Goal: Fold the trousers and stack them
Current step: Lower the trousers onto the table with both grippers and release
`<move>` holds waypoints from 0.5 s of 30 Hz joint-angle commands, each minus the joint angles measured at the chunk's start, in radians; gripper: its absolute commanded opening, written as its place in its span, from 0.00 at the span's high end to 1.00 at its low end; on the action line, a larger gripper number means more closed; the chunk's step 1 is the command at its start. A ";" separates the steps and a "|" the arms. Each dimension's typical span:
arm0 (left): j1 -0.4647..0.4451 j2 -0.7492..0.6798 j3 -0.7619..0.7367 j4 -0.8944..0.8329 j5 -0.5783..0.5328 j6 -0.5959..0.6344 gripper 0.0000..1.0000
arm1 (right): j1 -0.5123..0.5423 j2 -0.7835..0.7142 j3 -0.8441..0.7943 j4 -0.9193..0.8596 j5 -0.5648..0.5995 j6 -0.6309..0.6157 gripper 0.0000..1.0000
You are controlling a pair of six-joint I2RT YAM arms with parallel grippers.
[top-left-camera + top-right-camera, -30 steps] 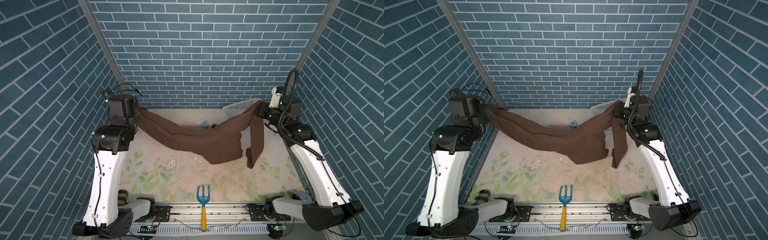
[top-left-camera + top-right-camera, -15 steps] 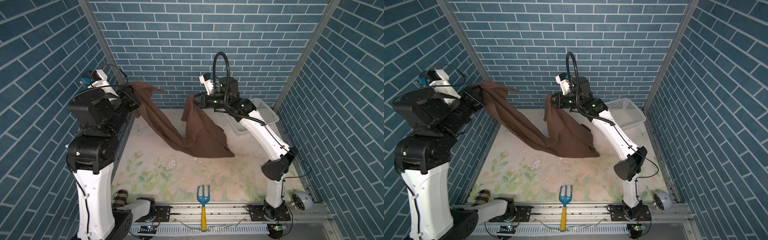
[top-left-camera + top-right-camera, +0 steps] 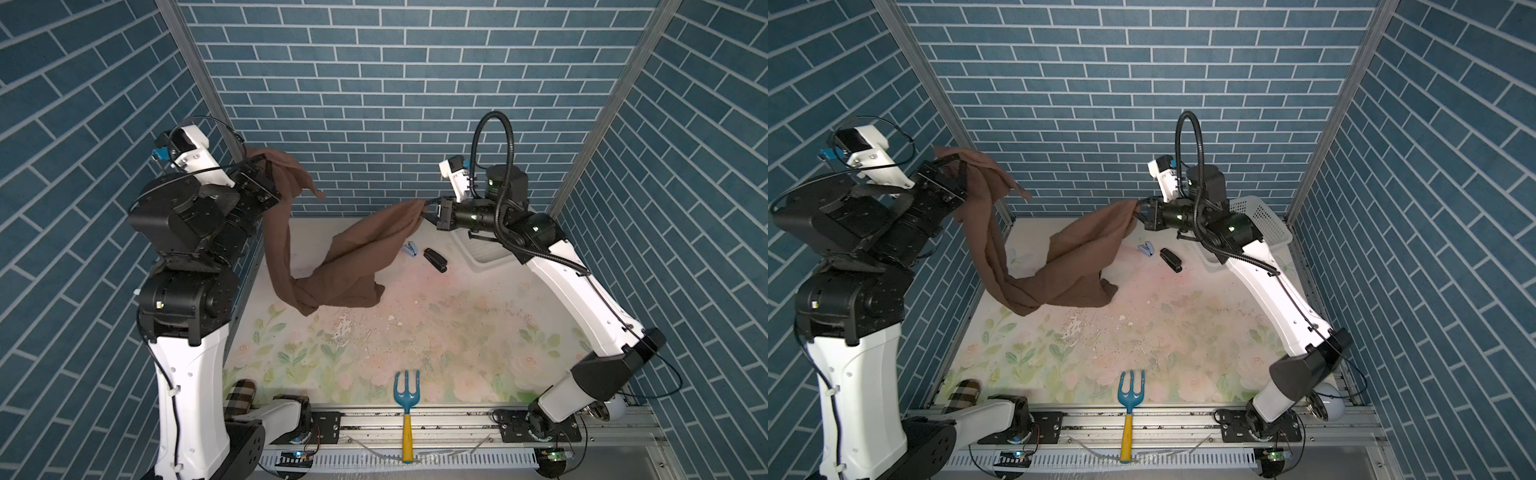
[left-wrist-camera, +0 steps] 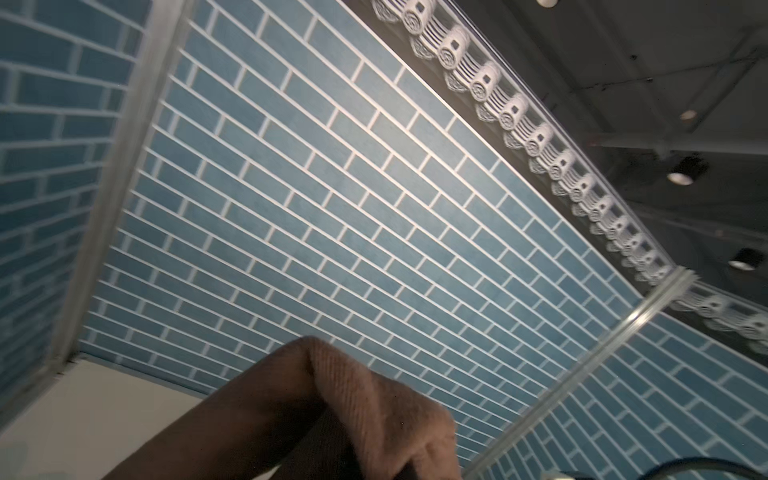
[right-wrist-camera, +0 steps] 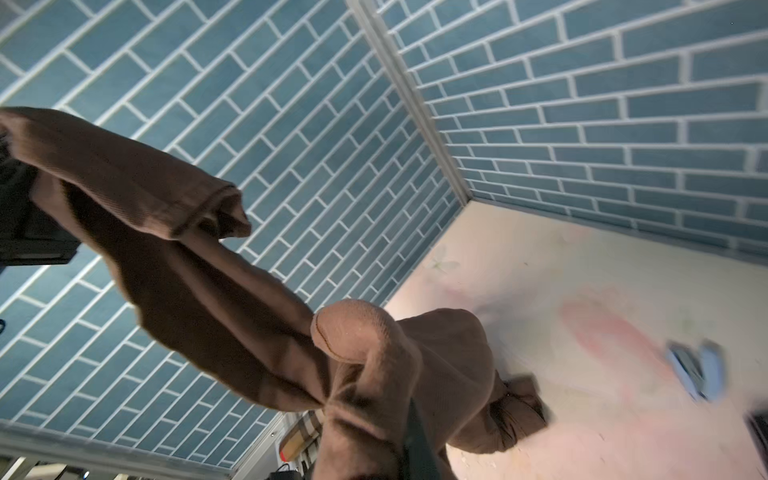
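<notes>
1. The left hand (image 3: 272, 181) was held high beside the left wall. It was pressed together on one end of the brown trousers (image 3: 345, 266). Cloth bunched over its fingertips, and a loose flap stuck out toward the back wall.
2. The right hand (image 3: 428, 206) reached in from the right near the back wall, lower than the left one. Its fingers were pinched on another end of the trousers, and the fabric was drawn to a tight point there.
3. Between the two hands the trousers sagged in a deep loop. One length fell almost straight down from the left hand, and the other slanted down from the right hand. The lowest fold seemed to rest, bunched, on the back left part of the bench (image 3: 457, 324).
4. From the left wrist camera I could see only a rounded brown fold of the trousers (image 4: 291, 424) against the blue brick wall. The fingers were hidden under it.
5. From the right wrist camera the trousers (image 5: 199, 270) stretched away from a near fold toward the other arm.
6. A black stapler (image 3: 435, 259) and a small blue object (image 3: 410, 250) lay on the bench below the right hand, clear of the cloth.
7. A white basket (image 3: 1262, 220) sat in the back right corner, partly behind the right arm.
8. A teal garden fork (image 3: 407, 395) lay at the front edge, and a plaid pouch (image 3: 241, 397) sat at the front left by the left arm's base.
</notes>
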 commanded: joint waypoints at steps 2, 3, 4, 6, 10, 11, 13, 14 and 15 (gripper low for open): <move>-0.157 0.079 -0.148 0.139 0.147 -0.105 1.00 | -0.096 -0.077 -0.301 0.005 0.207 0.096 1.00; -0.224 0.097 -0.180 0.139 0.129 -0.090 1.00 | -0.115 -0.081 -0.363 -0.021 0.227 0.110 0.99; -0.283 0.117 -0.214 0.146 0.113 -0.080 1.00 | -0.133 -0.081 -0.420 -0.033 0.228 0.114 0.90; -0.383 0.169 -0.266 0.170 0.118 -0.089 1.00 | -0.158 -0.086 -0.505 -0.051 0.234 0.127 0.72; -0.538 0.332 -0.302 0.223 0.172 -0.148 1.00 | -0.186 -0.120 -0.552 -0.077 0.278 0.100 0.47; -0.569 0.373 -0.294 0.227 0.185 -0.156 1.00 | -0.188 -0.126 -0.536 -0.101 0.307 0.083 0.43; -0.631 0.465 -0.272 0.254 0.225 -0.178 1.00 | -0.190 -0.141 -0.492 -0.154 0.380 0.050 0.37; -0.651 0.499 -0.267 0.276 0.242 -0.189 0.99 | -0.191 -0.151 -0.477 -0.171 0.411 0.037 0.34; -0.673 0.531 -0.271 0.312 0.259 -0.207 0.98 | -0.190 -0.167 -0.464 -0.185 0.458 0.026 0.33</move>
